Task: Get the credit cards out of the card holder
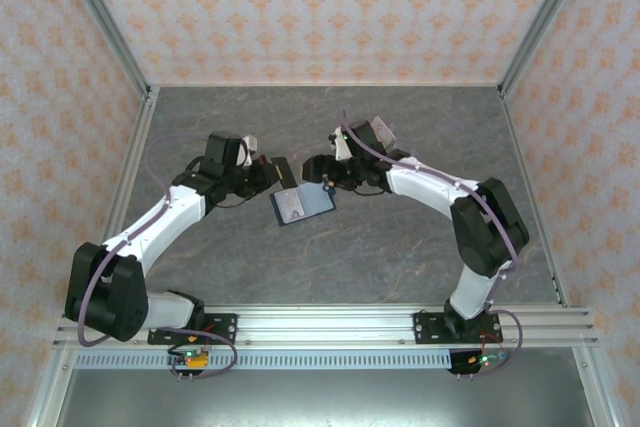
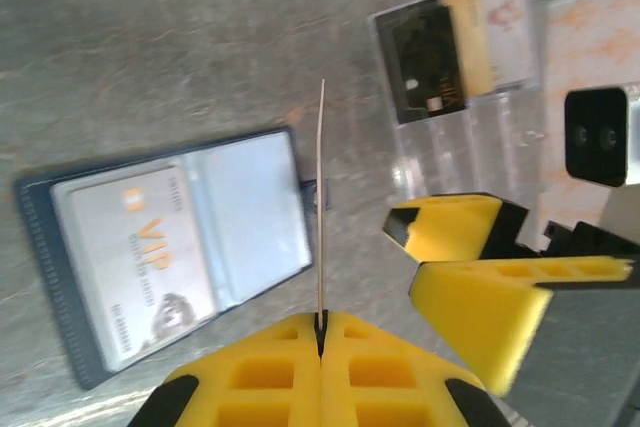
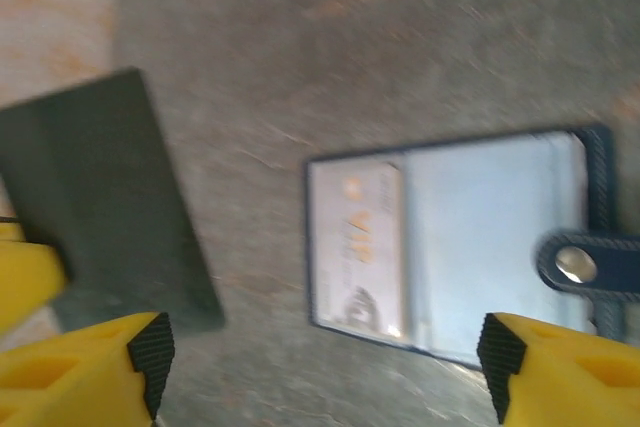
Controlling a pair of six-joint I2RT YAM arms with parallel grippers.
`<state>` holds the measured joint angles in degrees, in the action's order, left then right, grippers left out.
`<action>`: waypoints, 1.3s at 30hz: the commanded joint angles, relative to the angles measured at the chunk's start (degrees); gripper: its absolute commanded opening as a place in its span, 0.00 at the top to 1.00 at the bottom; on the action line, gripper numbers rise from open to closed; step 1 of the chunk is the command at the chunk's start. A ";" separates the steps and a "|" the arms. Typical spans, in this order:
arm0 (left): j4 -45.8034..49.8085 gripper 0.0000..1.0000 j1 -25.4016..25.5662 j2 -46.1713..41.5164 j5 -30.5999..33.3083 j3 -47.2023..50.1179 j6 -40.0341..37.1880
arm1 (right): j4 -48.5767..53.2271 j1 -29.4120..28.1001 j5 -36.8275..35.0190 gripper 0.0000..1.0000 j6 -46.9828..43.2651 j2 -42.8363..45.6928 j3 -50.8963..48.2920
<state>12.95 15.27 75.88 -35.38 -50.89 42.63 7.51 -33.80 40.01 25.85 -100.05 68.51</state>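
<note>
On my overhead feed the dark navy folding card holder lies open on the grey stone-patterned tabletop, in the middle of the frame between the two arms.

The left gripper is pinched tight on a thin dark rectangular card. Its own camera sees that card edge-on, a pale sliver rising from the closed yellow fingers, so I can't read its face there. The right wrist camera shows it as a flat dark slab at the left of the frame, its lower left corner cut off behind a yellow finger. No print is legible on it.

The right gripper stands wide, one fingertip at the lower left and the other at the lower right of its frame, gripping nothing. The card holder sits between them, further off.

A pale grey card marked VIP sits in the card holder's left pocket. The pocket beside it looks blank. The little tab clasp runs off the right edge of the frame.

At the upper right of the left wrist view is a small cluster of loose cards, black, tan and whitish, with clear plastic below them. They overlap and blur, so I can't count them.
</note>
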 commanded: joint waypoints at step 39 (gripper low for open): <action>0.08 0.28 -4.76 -0.34 -0.41 1.37 2.20 | -4.54 6.34 4.41 1.00 -4.47 4.27 1.83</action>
<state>1.45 11.62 78.70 -43.79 -48.16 50.68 -7.25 -28.80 52.36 34.76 -99.85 67.44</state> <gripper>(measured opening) 0.677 0.044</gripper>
